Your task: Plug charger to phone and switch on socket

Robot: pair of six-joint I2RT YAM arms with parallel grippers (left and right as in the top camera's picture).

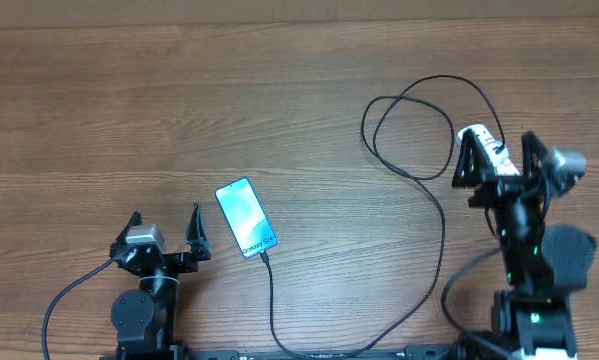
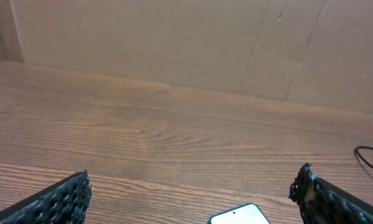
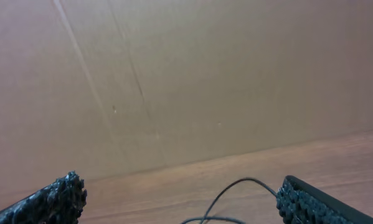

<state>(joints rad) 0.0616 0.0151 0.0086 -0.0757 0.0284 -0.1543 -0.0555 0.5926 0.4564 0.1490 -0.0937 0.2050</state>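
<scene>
The phone (image 1: 246, 217) lies screen up and lit on the wooden table, left of centre. The thin black charger cable (image 1: 441, 240) meets the phone's lower edge, runs along the front edge, then loops up to the socket (image 1: 482, 140), a white strip mostly hidden under my right arm. My left gripper (image 1: 166, 216) is open and empty just left of the phone. The phone's top corner (image 2: 239, 216) shows between the left gripper's fingers (image 2: 192, 200). My right gripper (image 1: 496, 142) is open and empty over the socket. In the right wrist view the cable (image 3: 236, 190) curves between the right gripper's fingers (image 3: 180, 200).
A cardboard wall (image 2: 174, 43) stands along the far edge of the table. The cable's loop (image 1: 409, 130) lies left of the socket, and a bit of it shows in the left wrist view (image 2: 370, 155).
</scene>
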